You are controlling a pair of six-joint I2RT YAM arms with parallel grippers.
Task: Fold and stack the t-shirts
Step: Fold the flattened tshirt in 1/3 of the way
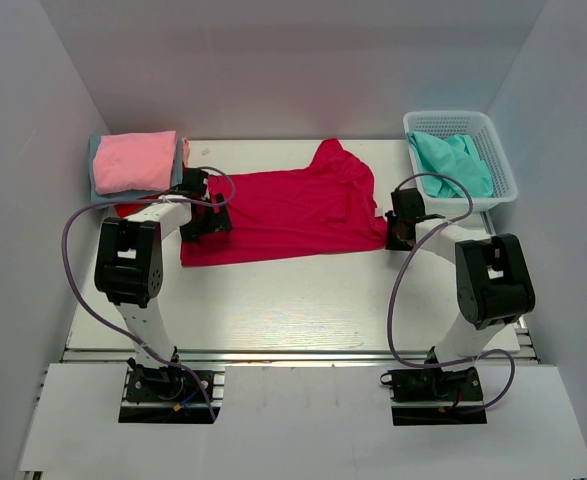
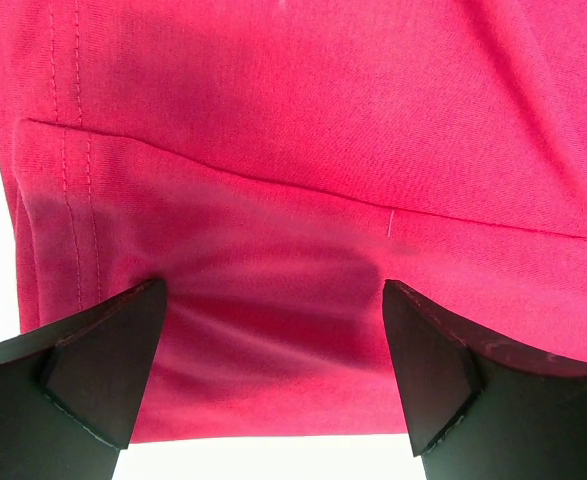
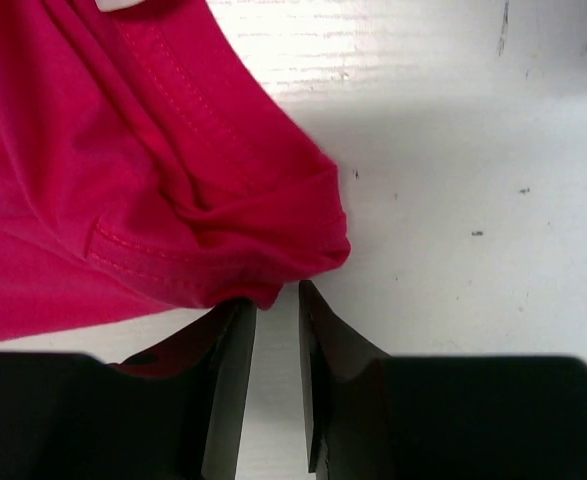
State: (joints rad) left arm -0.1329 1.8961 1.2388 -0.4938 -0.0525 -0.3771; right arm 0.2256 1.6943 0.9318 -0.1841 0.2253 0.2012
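A crimson-magenta t-shirt [image 1: 293,205] lies spread flat across the middle of the table. My left gripper [image 1: 205,215] is at its left end; in the left wrist view it [image 2: 273,370] is wide open, with the shirt's hemmed edge [image 2: 303,200] lying between and beyond the fingers. My right gripper [image 1: 401,225] is at the shirt's right edge. In the right wrist view it [image 3: 275,295] has its jaws a narrow gap apart, and a bunched sleeve corner [image 3: 273,230] touches the fingertips without being clamped. A teal t-shirt [image 1: 453,162] lies in the basket.
At the back left is a pile of folded shirts: light pink [image 1: 135,160] on top, grey-blue [image 1: 95,170] under it, a red edge [image 1: 128,210] at the bottom. A white mesh basket [image 1: 508,170] stands at the back right. White walls enclose the table.
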